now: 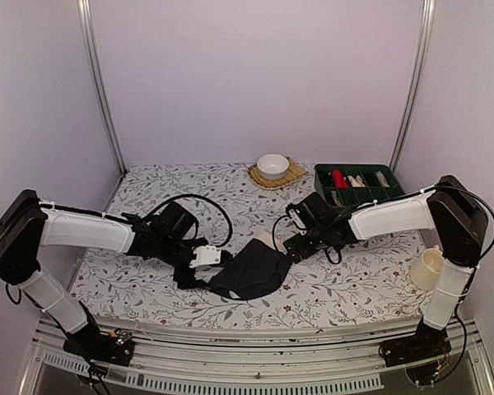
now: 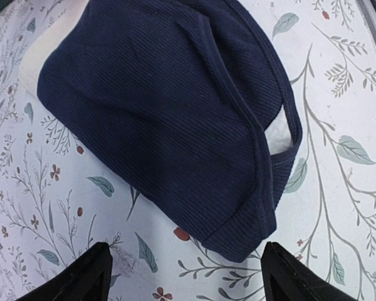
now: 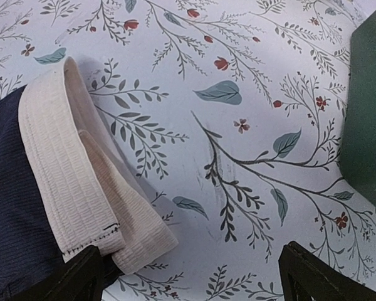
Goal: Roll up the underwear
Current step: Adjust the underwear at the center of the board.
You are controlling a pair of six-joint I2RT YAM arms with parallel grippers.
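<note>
Underwear [image 1: 251,270] lies well on the arm-base side of the white bowl [image 1: 272,164], long axis roughly left-right. We see the left gripper [image 2: 187,257] spread wide and empty, just short of the dark end. The right gripper [image 3: 191,266] is likewise spread and empty at the cream waistband [image 3: 69,182] end. We judge both about equally near.

White bowl [image 1: 272,164], woven mat [image 1: 295,174], green tray [image 1: 370,194]

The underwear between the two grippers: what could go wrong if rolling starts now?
The underwear lies bunched, not flat, so a roll may turn out loose. The right gripper, open, has only the cream waistband by one finger; it may pinch just that edge. The green tray nearby might get bumped.
</note>
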